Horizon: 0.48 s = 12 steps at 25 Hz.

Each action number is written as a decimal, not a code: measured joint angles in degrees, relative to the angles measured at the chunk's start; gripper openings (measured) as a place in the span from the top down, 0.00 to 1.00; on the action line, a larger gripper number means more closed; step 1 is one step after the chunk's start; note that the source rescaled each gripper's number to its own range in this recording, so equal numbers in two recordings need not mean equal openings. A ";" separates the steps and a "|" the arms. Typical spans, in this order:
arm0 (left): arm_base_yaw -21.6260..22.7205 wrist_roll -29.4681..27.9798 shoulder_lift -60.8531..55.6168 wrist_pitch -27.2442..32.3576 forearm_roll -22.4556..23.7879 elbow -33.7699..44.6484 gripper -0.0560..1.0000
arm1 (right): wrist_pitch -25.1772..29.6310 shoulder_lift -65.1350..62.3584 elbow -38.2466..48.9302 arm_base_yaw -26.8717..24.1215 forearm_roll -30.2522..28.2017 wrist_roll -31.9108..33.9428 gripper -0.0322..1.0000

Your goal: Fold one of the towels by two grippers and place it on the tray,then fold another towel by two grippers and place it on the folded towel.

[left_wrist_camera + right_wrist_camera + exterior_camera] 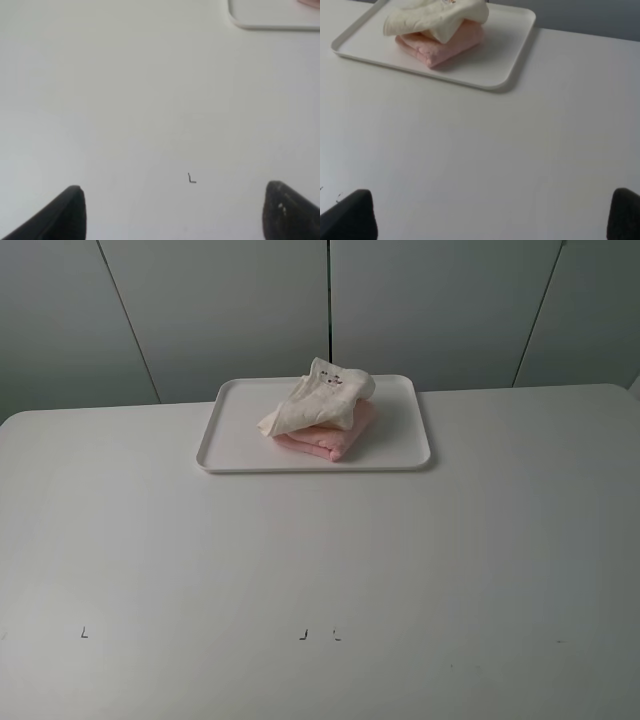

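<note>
A white tray sits at the back middle of the table. On it lies a folded pink towel, and a folded cream towel rests on top of the pink one. The right wrist view shows the tray, the pink towel and the cream towel from the near right. The left wrist view shows only a corner of the tray. My left gripper and right gripper are open and empty over bare table, far from the tray. Neither arm shows in the exterior view.
The white table carries small black marks near its front edge; one mark shows in the left wrist view. Grey wall panels stand behind the table.
</note>
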 joint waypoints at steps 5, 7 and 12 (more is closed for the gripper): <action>0.00 -1.13 -4.23 0.17 1.16 0.50 0.08 | 0.12 -0.61 0.03 0.00 -0.12 0.21 0.00; 0.00 -1.26 -5.47 0.17 1.90 0.50 0.08 | 0.12 -0.70 0.13 0.00 -0.23 0.21 0.00; 0.00 -1.15 -5.96 -3.61 2.68 1.18 0.08 | -0.23 -0.70 0.39 0.00 -1.42 0.21 0.00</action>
